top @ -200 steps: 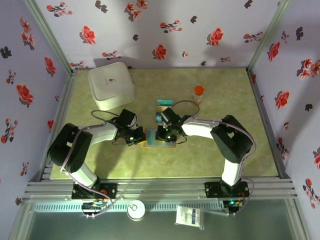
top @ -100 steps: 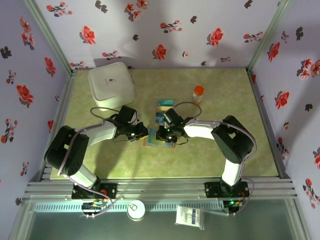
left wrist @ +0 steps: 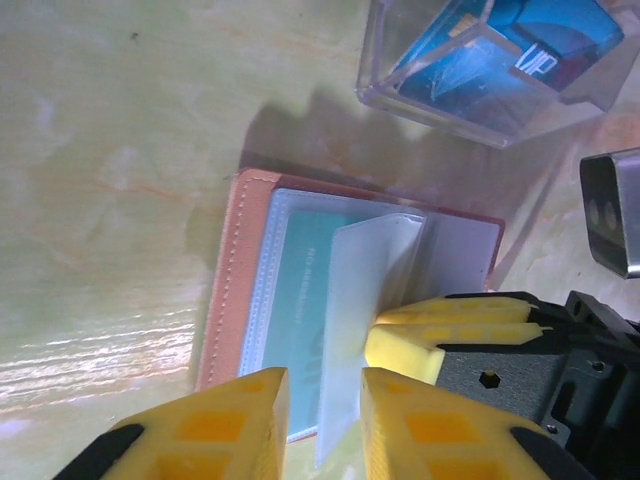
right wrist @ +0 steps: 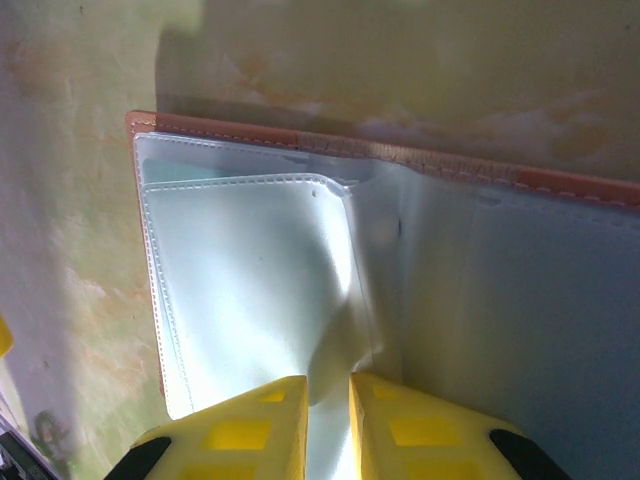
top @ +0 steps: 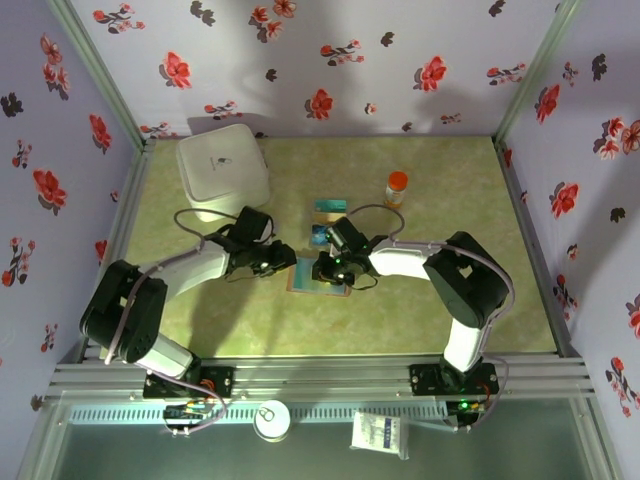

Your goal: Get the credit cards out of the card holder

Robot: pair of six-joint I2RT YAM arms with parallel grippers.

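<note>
**Tan card holder, lying open, both grippers at its sleeves**

Item 1. Card holder [top: 318,279]: tan stitched cover, flat and open on the mottled yellow-green table [top: 450,300], near its middle and between the two arms. Inner pockets are clear plastic.

Item 2. Teal-green card [left wrist: 297,300]: inside the flat left-hand pocket, seen through the plastic, pale lettering on its face (not readable).

Item 3. Clear sleeve [left wrist: 368,290]: one loose leaf of the holder, lifted up off the pockets and curling.

Item 4. Right gripper [right wrist: 328,385]: yellow fingers drawn almost together, pinching the lower edge of the clear sleeve.

Item 5. Left gripper [left wrist: 325,380]: yellow fingers set a little apart over the near edge of the holder; the sleeve's edge hangs in the gap, not clamped.

Item 6. Clear plastic box [left wrist: 440,95]: on the table just beyond the holder, a blue card [left wrist: 545,35] inside it.

Item 7. White square container [top: 225,170]: far left corner, well apart from the holder.

Item 8. Orange-capped bottle [top: 397,187]: upright, beyond the right arm.
</note>
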